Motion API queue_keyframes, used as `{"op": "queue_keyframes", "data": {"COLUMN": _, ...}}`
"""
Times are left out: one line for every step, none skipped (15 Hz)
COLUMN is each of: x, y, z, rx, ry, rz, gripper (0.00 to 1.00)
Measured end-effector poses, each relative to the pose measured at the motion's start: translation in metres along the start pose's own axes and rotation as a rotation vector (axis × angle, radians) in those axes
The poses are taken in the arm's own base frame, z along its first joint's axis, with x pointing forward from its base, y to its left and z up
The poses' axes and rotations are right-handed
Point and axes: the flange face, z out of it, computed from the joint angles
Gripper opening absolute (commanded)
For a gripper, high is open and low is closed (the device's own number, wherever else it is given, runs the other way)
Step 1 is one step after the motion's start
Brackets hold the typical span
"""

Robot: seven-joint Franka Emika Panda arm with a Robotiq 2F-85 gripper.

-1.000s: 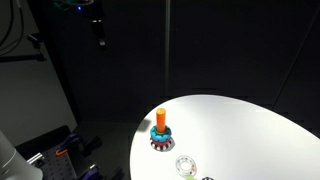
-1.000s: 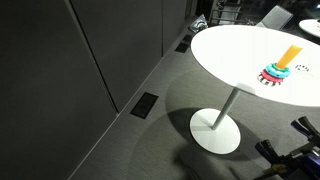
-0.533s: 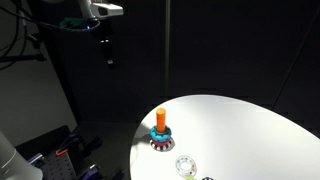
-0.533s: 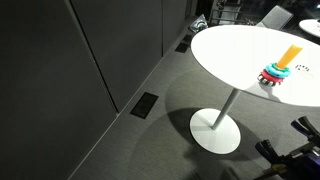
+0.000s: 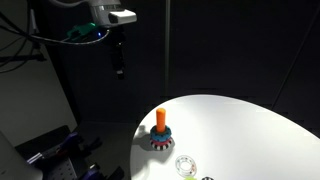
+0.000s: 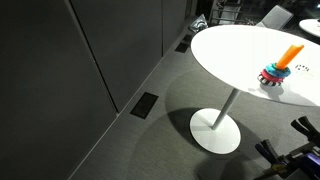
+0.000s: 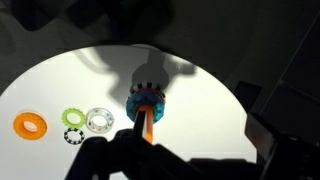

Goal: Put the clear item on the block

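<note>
The block (image 5: 160, 128) is an orange post with a teal collar on a black-and-white toothed base, standing near the white round table's edge. It also shows in an exterior view (image 6: 279, 69) and in the wrist view (image 7: 146, 108). The clear item (image 7: 99, 120) lies flat on the table beside the block, and shows in an exterior view (image 5: 186, 166). My gripper (image 5: 119, 66) hangs high in the air, well above and to the side of the table. In the wrist view my gripper (image 7: 195, 140) is a dark silhouette; its jaws stand apart with nothing between them.
A green toothed ring (image 7: 73, 117) and an orange ring (image 7: 29, 124) lie beside the clear item. The white table (image 6: 230, 50) stands on a single pedestal over grey floor. Dark walls surround it, and equipment stands at the left (image 5: 50, 150).
The arm has swung toward the table and lowered a little. The block and the rings have not moved.
</note>
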Motion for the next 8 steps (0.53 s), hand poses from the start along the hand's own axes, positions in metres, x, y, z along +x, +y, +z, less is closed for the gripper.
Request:
{"op": "queue_keyframes", "data": {"x": 0.005, "y": 0.006, "z": 0.001, "rx": 0.004, "ry": 0.001, "rz": 0.019, "gripper": 1.00}}
{"op": "queue_keyframes", "data": {"x": 0.011, "y": 0.012, "z": 0.003, "rx": 0.007, "ry": 0.000, "rz": 0.036, "gripper": 1.00}}
{"op": "queue_keyframes", "data": {"x": 0.016, "y": 0.017, "z": 0.004, "rx": 0.010, "ry": -0.001, "rz": 0.052, "gripper": 1.00}}
{"op": "queue_keyframes", "data": {"x": 0.021, "y": 0.022, "z": 0.005, "rx": 0.012, "ry": -0.001, "rz": 0.065, "gripper": 1.00}}
{"op": "queue_keyframes", "data": {"x": 0.024, "y": 0.025, "z": 0.006, "rx": 0.014, "ry": -0.003, "rz": 0.075, "gripper": 1.00}}
{"op": "queue_keyframes", "data": {"x": 0.027, "y": 0.026, "z": 0.006, "rx": 0.015, "ry": -0.004, "rz": 0.080, "gripper": 1.00}}
{"op": "queue_keyframes", "data": {"x": 0.028, "y": 0.027, "z": 0.006, "rx": 0.016, "ry": -0.005, "rz": 0.082, "gripper": 1.00}}
{"op": "queue_keyframes", "data": {"x": 0.029, "y": 0.026, "z": 0.006, "rx": 0.016, "ry": -0.005, "rz": 0.083, "gripper": 1.00}}
